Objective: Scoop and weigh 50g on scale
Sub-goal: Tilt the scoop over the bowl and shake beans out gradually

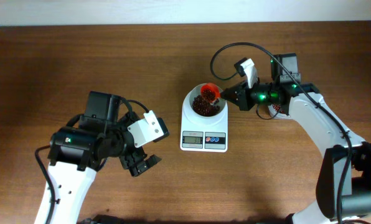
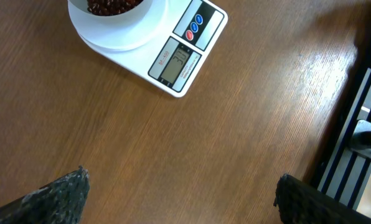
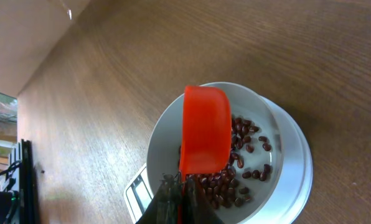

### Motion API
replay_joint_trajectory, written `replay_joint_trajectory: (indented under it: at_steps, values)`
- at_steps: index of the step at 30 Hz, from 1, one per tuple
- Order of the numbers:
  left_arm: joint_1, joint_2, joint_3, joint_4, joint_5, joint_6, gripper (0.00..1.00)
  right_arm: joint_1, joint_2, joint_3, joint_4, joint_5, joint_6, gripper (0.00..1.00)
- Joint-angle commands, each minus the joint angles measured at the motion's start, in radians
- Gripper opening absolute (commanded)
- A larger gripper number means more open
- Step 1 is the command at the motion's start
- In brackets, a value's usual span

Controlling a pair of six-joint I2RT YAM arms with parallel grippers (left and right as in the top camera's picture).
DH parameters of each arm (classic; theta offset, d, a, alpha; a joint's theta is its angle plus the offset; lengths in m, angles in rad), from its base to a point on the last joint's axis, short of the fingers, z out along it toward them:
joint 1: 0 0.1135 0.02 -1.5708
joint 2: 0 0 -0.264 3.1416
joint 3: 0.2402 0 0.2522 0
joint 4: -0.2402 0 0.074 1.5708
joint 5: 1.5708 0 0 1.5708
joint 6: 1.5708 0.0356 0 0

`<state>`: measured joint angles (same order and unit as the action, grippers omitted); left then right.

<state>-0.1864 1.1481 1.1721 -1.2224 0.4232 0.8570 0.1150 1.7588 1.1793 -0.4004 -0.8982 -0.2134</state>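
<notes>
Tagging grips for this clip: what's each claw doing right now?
Left claw: open, empty.
Right claw: shut on the red scoop, over the bowl.

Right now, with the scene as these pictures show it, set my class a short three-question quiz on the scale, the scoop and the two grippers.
1. True or false: the left gripper holds the red scoop.
2. Where is the scoop's cup? A: over the white bowl. B: lying beside the scale. C: on the scale's display.
3. Fill in: the bowl on the scale holds red-brown ____.
Key: 1 false, the right gripper is shut on it, and the left is open and holds nothing. 2 A. 3 beans.
</notes>
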Motion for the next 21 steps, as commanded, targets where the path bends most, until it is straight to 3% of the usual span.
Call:
replay_joint_trajectory:
  at_steps: [1,4,7,9,16,18,21]
  values:
    - [0.006,-0.009,-0.006,-0.002,0.018,0.008,0.99,0.003,-0.018,0.001,0.002,-0.024,-0.015,0.04]
    - [0.006,-0.009,-0.006,-0.001,0.018,0.008,0.99,0.003,-0.018,0.001,-0.016,-0.055,-0.020,0.04]
    - [0.006,-0.009,-0.006,-0.001,0.018,0.008,0.99,0.002,-0.018,0.001,0.000,0.050,0.032,0.04]
    - [0.006,-0.009,-0.006,-0.001,0.018,0.008,0.99,0.003,-0.018,0.001,0.000,-0.058,-0.035,0.04]
    - [0.006,-0.009,-0.006,-0.001,0.018,0.008,0.99,0.003,-0.018,0.001,0.000,-0.071,-0.022,0.04]
    - [0.006,-0.009,-0.006,-0.002,0.018,0.008,0.99,0.003,-0.018,0.001,0.016,0.022,0.001,0.04]
    - [0.006,-0.009,-0.006,-0.001,0.018,0.008,0.99,0.003,-0.018,0.001,0.023,-0.039,-0.015,0.04]
